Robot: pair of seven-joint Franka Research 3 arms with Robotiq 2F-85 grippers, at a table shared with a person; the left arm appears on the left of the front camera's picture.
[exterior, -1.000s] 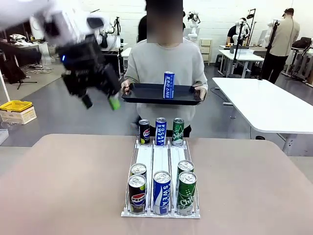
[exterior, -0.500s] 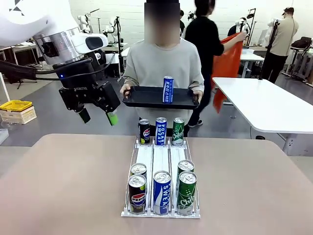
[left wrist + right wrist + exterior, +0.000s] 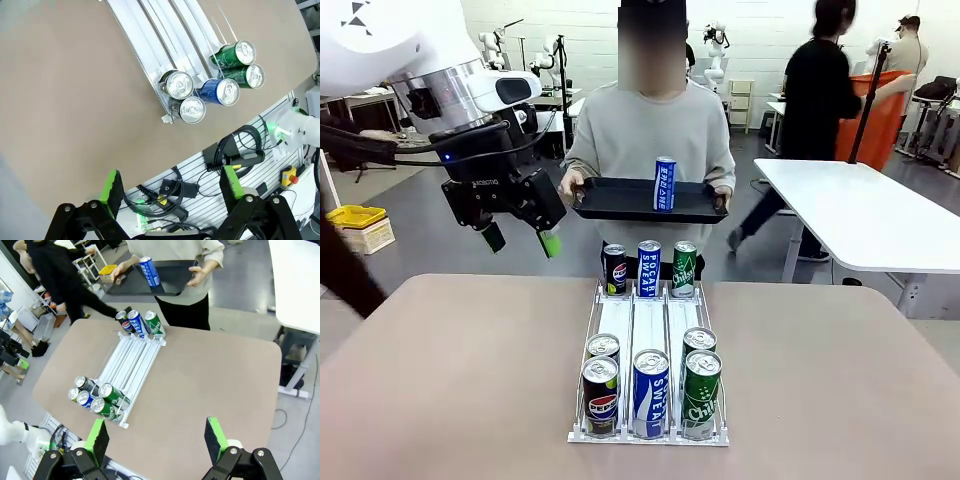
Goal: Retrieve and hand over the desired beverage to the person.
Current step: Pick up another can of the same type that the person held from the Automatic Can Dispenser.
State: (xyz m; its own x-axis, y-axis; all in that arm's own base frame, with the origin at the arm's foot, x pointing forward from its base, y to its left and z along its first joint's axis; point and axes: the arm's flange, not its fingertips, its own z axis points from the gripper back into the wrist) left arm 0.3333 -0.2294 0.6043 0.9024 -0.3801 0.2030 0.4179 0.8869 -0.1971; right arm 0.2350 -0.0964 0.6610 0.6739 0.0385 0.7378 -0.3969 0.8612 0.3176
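The person [image 3: 652,130] in a light grey top stands at the table's far side and holds a black tray [image 3: 620,200] with both hands. On the tray a blue can [image 3: 664,184] stands upright. My left gripper [image 3: 522,240] hangs open above the table's far left, left of the tray, with nothing in it. In the left wrist view its green pads [image 3: 112,186] stand wide apart. My right gripper [image 3: 156,435] is open too, high over the table's near side, facing the person [image 3: 175,252] and the blue can [image 3: 149,271].
A white three-lane rack [image 3: 648,325] lies mid-table, with Pepsi, blue and green cans at its far end [image 3: 648,268] and several more at its near end [image 3: 651,390]. A white table [image 3: 860,215] stands at the right. A person in black [image 3: 820,90] walks behind.
My left gripper has come down and back from beside the tray, then held still. The person in black has walked to the right across the background.
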